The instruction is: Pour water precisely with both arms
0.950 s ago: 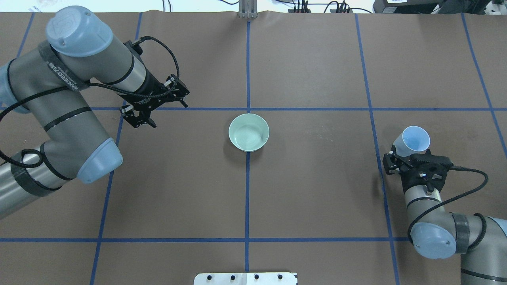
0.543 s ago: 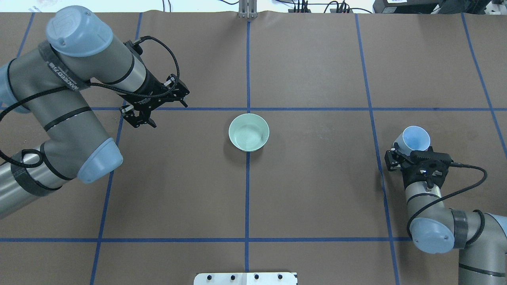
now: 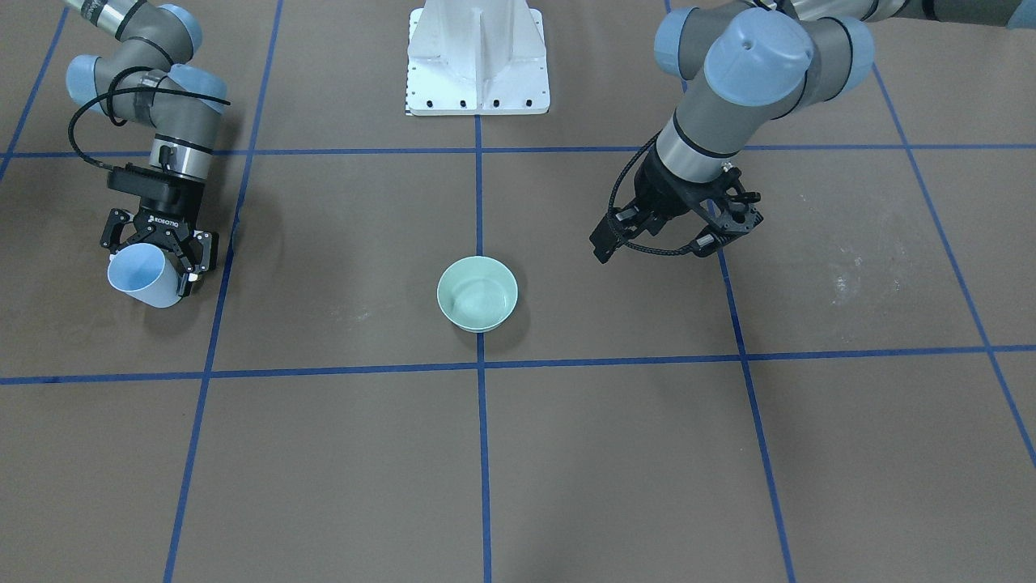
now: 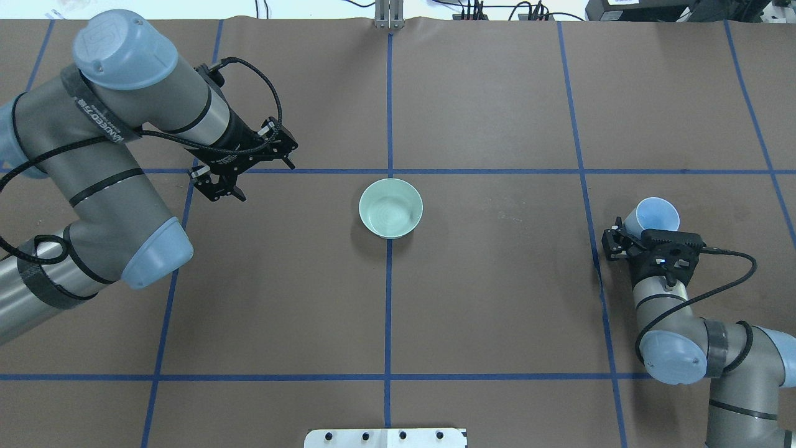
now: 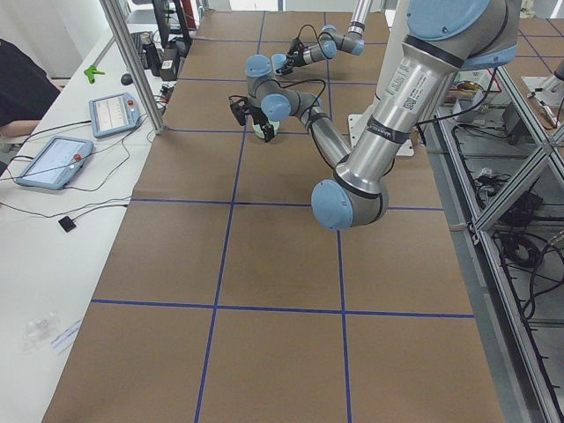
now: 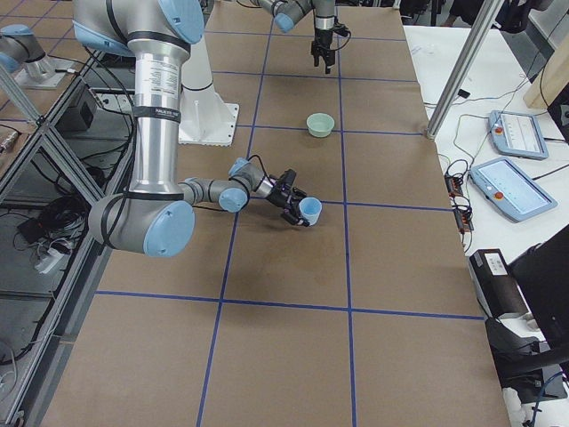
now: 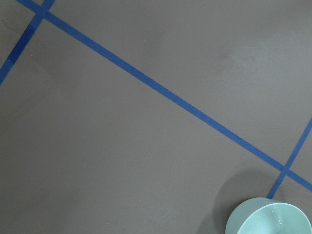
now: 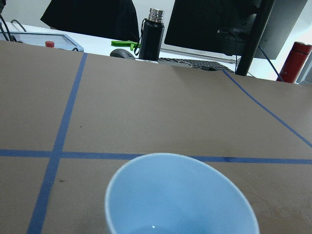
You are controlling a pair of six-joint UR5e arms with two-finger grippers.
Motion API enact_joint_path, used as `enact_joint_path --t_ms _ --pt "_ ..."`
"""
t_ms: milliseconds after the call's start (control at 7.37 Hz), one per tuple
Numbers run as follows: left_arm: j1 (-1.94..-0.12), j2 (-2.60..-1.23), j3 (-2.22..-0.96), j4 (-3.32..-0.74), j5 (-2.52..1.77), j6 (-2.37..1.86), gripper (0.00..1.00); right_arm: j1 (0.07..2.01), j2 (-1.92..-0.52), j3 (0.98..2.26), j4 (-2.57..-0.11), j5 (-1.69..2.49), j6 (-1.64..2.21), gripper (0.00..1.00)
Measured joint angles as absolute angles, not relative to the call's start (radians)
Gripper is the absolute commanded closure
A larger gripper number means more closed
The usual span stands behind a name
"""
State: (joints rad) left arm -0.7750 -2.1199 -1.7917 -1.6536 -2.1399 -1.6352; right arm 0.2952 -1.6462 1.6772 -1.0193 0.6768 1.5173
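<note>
My right gripper [image 4: 642, 234] is open around a light blue cup [image 4: 657, 216], also in the front view [image 3: 142, 281]. The cup stands upright on the table at the robot's right side. The right wrist view looks into the cup [image 8: 180, 195]; a small glint sits deep inside, and I cannot make out water. A pale green bowl [image 4: 390, 208] stands at the table's middle and shows in the left wrist view [image 7: 268, 219]. My left gripper [image 4: 219, 191] hangs open and empty, left of the bowl and above the table.
The brown table cover carries a blue tape grid [image 4: 388, 311]. The white pedestal base [image 3: 477, 57] stands at the robot's edge. Two tablets [image 6: 507, 182] and an aluminium post [image 6: 458, 71] stand beyond the far edge. A dark bottle [image 8: 151, 31] stands past it.
My right gripper has sunk toward the table around the cup and shifted slightly away from the robot. The left arm and the bowl have not moved.
</note>
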Motion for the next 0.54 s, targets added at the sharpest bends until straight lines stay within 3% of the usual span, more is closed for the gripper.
enact_joint_path --t_ms 136,272,407,543 --pt "-0.775 -2.12 -1.792 -1.654 -2.14 -1.635 0.0 0.306 -1.631 1.651 -0.982 0.68 1.492 0.45" --pt "-0.775 -2.12 -1.793 -1.654 -2.14 -1.635 0.0 0.316 -1.628 1.639 -0.931 0.684 1.458 0.62" --pt "-0.775 -2.121 -1.793 -1.654 -2.141 -1.636 0.0 0.325 -1.63 1.633 -0.87 0.688 1.422 0.98" --pt "-0.775 -2.121 -1.793 -1.654 -2.141 -1.636 0.0 0.334 -1.632 1.628 -0.821 0.69 1.391 1.0"
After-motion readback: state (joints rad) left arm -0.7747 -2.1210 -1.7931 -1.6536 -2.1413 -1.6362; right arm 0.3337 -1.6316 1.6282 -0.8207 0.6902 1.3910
